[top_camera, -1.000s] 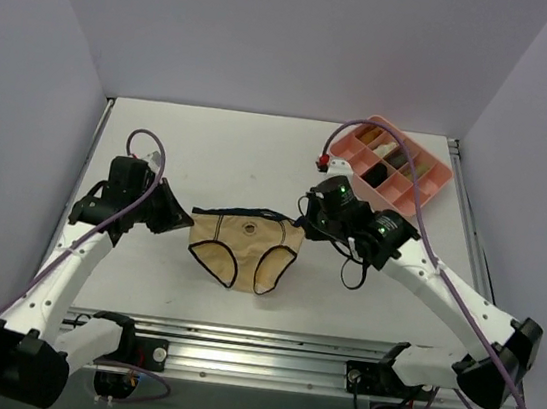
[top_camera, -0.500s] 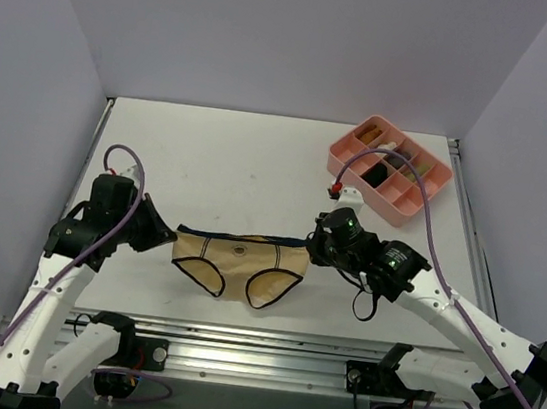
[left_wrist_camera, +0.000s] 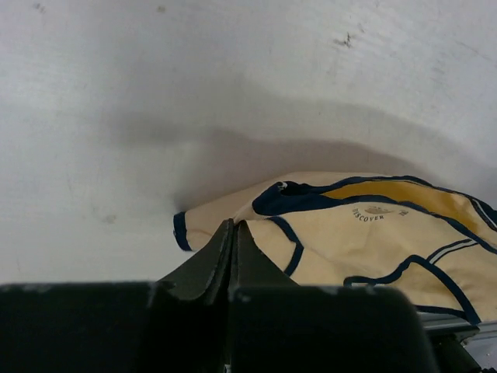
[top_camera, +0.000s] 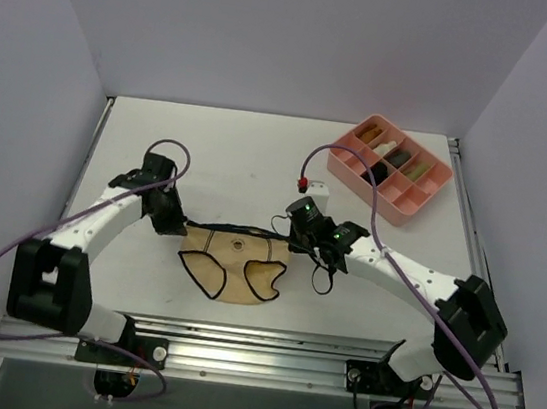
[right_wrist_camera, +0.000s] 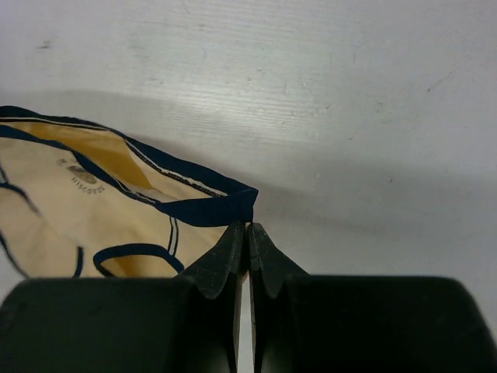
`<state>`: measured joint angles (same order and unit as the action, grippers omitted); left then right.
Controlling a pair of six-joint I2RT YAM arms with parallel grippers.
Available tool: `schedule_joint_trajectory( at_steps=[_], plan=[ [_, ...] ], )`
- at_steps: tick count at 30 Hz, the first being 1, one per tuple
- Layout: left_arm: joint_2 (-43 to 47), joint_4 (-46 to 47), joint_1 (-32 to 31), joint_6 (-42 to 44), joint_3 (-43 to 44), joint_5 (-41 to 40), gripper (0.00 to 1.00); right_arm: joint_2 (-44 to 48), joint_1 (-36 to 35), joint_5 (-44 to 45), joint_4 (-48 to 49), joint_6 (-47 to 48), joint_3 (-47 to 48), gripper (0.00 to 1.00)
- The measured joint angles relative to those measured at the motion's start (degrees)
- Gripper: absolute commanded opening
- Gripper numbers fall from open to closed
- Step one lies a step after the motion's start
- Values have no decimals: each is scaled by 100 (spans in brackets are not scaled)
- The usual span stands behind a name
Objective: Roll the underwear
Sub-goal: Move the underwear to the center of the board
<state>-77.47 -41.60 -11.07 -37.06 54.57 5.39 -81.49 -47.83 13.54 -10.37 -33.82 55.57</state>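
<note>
The underwear [top_camera: 233, 265] is tan cloth with dark trim, held spread above the white table near the front middle. My left gripper [top_camera: 178, 224] is shut on its left waistband corner; in the left wrist view the closed tips [left_wrist_camera: 234, 227] pinch the cloth [left_wrist_camera: 365, 241]. My right gripper [top_camera: 292, 239] is shut on the right waistband corner; in the right wrist view the closed tips [right_wrist_camera: 248, 228] pinch the dark trim of the underwear [right_wrist_camera: 93, 210]. The waistband runs taut between both grippers, and the crotch part lies toward the front edge.
A pink divided tray [top_camera: 437, 186] with dark and cream rolled cloths stands at the back right. A small white block with a red cap [top_camera: 314, 187] is part of my right arm. Grey walls close the left, right and back sides.
Both grippers have carried the underwear down, and it now hangs over the table. The grippers stand closer together than before.
</note>
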Motion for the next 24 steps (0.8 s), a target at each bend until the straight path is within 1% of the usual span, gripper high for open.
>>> schedule_joint_trajectory(
  at_steps=[3,5,7,10,11,12,15,18,20,24],
  plan=[
    [-1078,197,28,203,490,-4,2,-704,330,-44,208,127,144,0],
    [-1755,310,46,326,1019,11,3,-1082,564,-76,343,181,291,0],
    [-2452,385,66,442,1676,109,6,-1366,772,-98,450,223,463,0],
    [-3316,660,66,592,2529,343,23,-1648,992,-92,531,223,680,0],
    [-3460,721,59,632,2695,420,40,-1694,1054,-90,566,216,710,4],
    [-3547,754,50,671,2824,481,46,-1722,1110,-87,588,205,713,6],
    [-3567,758,2,730,3056,608,53,-1751,1261,-94,592,144,704,13],
    [-3442,754,-90,774,3075,664,54,-1751,1333,-129,660,72,601,23],
    [-3209,804,-214,780,2837,662,54,-1751,1368,-186,673,52,487,28],
    [-2509,780,-741,743,2107,599,54,-1751,1425,-367,649,22,369,30]
  ],
)
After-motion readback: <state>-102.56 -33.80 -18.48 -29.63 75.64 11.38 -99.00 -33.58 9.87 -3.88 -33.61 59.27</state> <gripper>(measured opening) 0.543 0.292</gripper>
